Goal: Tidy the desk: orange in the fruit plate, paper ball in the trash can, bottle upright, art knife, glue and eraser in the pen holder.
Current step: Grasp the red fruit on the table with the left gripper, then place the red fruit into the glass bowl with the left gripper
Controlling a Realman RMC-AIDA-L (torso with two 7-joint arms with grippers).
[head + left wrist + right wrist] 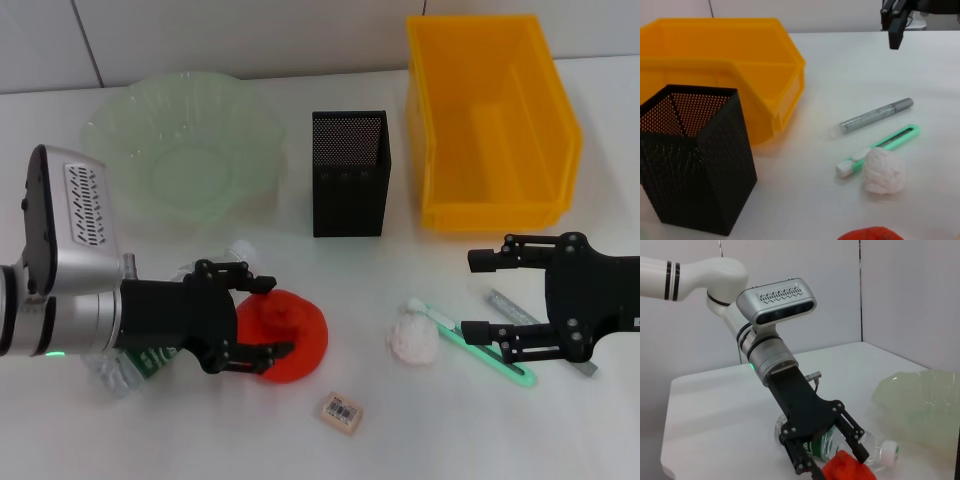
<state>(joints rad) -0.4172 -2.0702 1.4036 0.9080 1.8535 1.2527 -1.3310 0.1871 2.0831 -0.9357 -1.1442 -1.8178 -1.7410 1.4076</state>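
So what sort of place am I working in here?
Most likely a desk set up as a robot test bench: a white tabletop against plain white walls, with a black mesh pen holder, a yellow trash can and a scattered eraser.

At the back of the tabletop (300, 440) stand three things in a row: the fruit plate (185, 150) on the left, the pen holder (348, 173) in the middle, the trash can (490, 120) on the right. In front, the orange (285, 335) lies left of the paper ball (413, 338) (the bottle (130, 365) lies just left of the orange, on its side). The eraser (341, 413) lies nearest the front, between them.
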